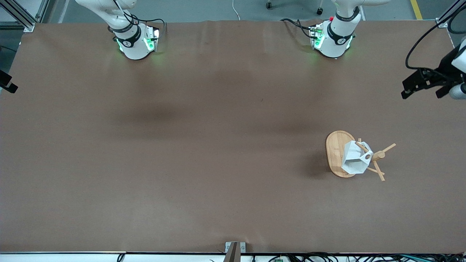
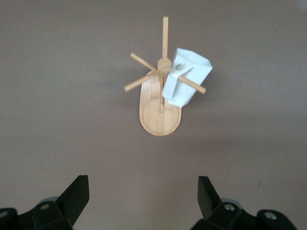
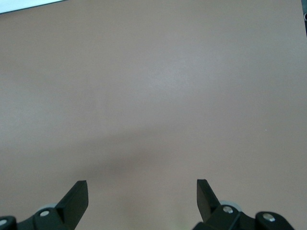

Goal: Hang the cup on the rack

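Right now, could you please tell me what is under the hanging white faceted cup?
The white faceted cup hangs on a peg over the light bamboo rack's oval base. Its body covers part of that base, so that patch is hidden.

A robotics lab or test cell is shown. Two white arm bases (image 1: 134,42) (image 1: 333,40) with green status lights are bolted to a wide table (image 1: 182,145) covered in brown sheeting. Aluminium framing (image 1: 22,16) is fixed at the table's corners, and loose cables (image 1: 327,256) are run along its near edge. A grey floor (image 1: 218,9) with a yellow line (image 1: 415,9) and chair castors (image 1: 268,5) is seen past the bases. A camera mount (image 1: 235,251) is clamped at the near edge.
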### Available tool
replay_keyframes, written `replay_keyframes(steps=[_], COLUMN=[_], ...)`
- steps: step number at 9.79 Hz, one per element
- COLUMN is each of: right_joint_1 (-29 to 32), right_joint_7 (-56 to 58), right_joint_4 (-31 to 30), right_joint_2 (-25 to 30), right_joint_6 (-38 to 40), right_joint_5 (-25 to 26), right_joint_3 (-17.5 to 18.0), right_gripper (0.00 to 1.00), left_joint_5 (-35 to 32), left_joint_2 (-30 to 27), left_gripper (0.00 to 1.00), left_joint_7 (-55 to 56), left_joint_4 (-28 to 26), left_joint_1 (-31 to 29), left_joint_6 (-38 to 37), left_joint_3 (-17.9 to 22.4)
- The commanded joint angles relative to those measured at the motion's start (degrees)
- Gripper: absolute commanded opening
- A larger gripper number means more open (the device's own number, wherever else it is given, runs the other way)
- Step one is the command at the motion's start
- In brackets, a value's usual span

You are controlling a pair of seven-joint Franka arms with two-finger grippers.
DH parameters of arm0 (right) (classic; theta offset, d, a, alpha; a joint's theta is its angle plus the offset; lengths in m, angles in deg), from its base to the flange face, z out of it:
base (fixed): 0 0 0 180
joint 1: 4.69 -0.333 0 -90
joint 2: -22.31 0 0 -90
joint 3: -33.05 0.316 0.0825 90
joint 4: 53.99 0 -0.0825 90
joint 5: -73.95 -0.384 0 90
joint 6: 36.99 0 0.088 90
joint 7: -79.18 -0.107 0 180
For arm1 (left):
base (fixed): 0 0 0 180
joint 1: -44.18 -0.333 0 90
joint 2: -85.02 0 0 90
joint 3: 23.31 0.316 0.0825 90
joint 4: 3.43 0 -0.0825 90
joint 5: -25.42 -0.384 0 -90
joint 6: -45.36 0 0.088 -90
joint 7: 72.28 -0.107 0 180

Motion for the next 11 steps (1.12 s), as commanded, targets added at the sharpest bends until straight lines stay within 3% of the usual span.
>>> replay_keyframes(steps=[1, 11], right_joint_1=[-0.11, -0.11], right_joint_7=[-0.78, -0.95], right_joint_4=[0.86, 0.77], right_joint_2=[-0.25, -0.25], right_joint_6=[0.54, 0.54], right_joint_5=[0.56, 0.03], right_joint_3=[0.16, 0.16], right_gripper=[1.00, 1.00], left_joint_5=[-0.52, -1.14], left_joint_2=[-0.56, -0.47], left_gripper=[1.00, 1.00], left_joint_7=[0.95, -5.11], left_joint_4=[-1.49, 0.26], left_joint_1=[-3.39, -3.04], left_joint_6=[-1.63, -5.32], left_joint_3=[-3.69, -4.93])
